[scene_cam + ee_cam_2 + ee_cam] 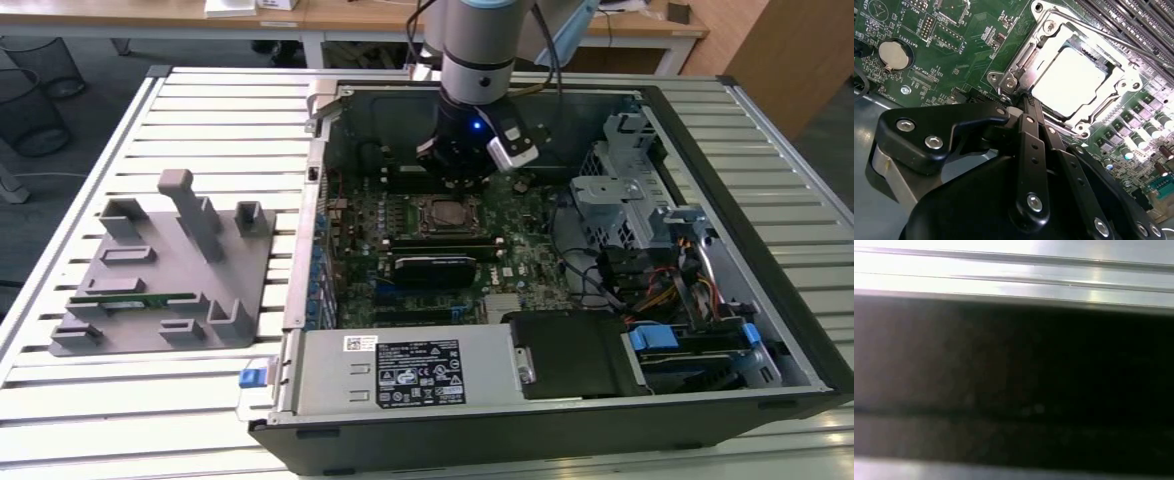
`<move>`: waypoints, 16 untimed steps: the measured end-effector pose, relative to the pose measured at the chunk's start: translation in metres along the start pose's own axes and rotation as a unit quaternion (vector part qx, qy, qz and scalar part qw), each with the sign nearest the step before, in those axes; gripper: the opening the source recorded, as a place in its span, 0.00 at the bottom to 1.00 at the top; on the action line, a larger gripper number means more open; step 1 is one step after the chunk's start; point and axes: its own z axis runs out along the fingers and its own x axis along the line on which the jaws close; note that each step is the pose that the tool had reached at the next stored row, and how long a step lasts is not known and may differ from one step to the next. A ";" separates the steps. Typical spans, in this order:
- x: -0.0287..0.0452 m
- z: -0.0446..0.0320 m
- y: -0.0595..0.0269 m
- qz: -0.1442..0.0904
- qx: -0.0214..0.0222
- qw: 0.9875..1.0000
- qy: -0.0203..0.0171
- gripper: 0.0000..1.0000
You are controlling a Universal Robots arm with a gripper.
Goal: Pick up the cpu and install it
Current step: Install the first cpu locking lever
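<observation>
Your gripper (1026, 100), fingers pinched together and holding nothing, sits just beside the socket w/ the cpu (1070, 82) seated, so keep clear of the frame.

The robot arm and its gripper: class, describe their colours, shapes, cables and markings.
In the exterior view the arm is a silver-grey cylinder with a pale blue joint cap, a small blue light and a dark cable alongside. In the second wrist view the gripper is matte black, built of flat linkage bars joined by shiny silver screws and pins.
</observation>
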 end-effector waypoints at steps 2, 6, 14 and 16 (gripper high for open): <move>-0.0010 -0.0002 0.0009 0.000 0.001 1.000 0.001 0.11; -0.0015 -0.0006 0.0021 0.000 -0.001 1.000 0.001 0.11; -0.0018 -0.0009 0.0037 0.000 -0.014 1.000 0.000 0.11; -0.0024 -0.0019 0.0046 -0.001 -0.016 1.000 -0.001 0.11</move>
